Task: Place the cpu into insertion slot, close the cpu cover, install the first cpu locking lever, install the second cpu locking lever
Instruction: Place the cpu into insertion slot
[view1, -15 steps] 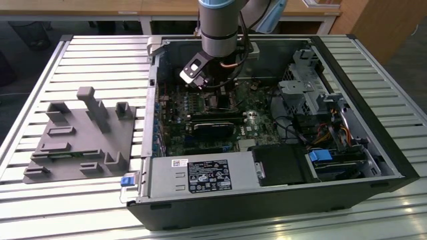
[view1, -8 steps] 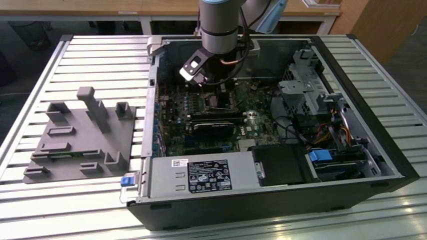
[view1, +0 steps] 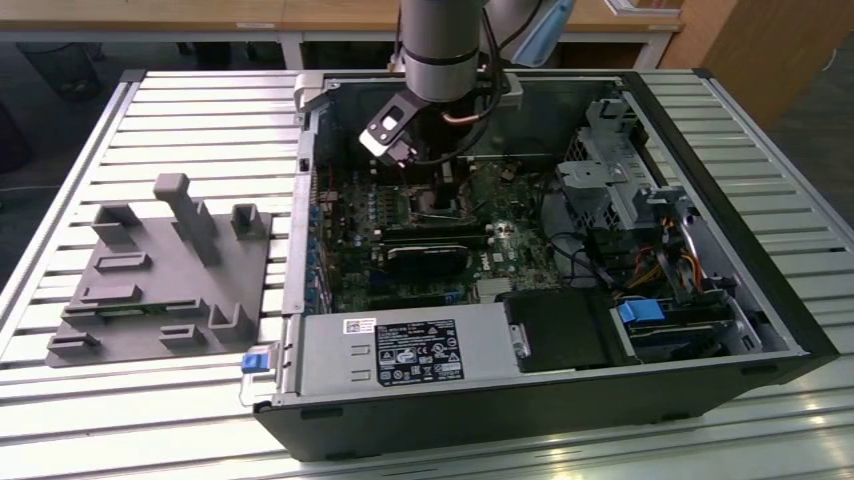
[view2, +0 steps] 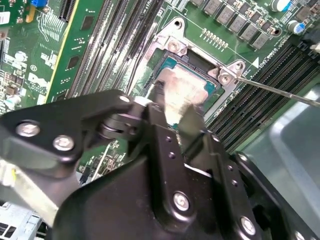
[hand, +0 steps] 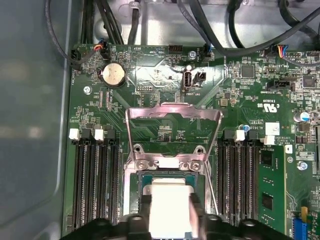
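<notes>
I've got gripper (hand: 170, 212) partly open just above cpu (hand: 170, 197), cpu low over insertion slot (view2: 173, 46), can't tell if seated, cpu cover (hand: 172, 111) tilted up open beside it, memory slots (hand: 95, 185) flanking both sides

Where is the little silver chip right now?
In both wrist views the cpu lies at the insertion slot, at the tip of the gripper, between the black memory slots.

arm (view1: 441, 40) vertical, wrist down | gripper (hand: 171, 205) (black, two-fingered) partly open just above the cpu (hand: 170, 190)
</notes>
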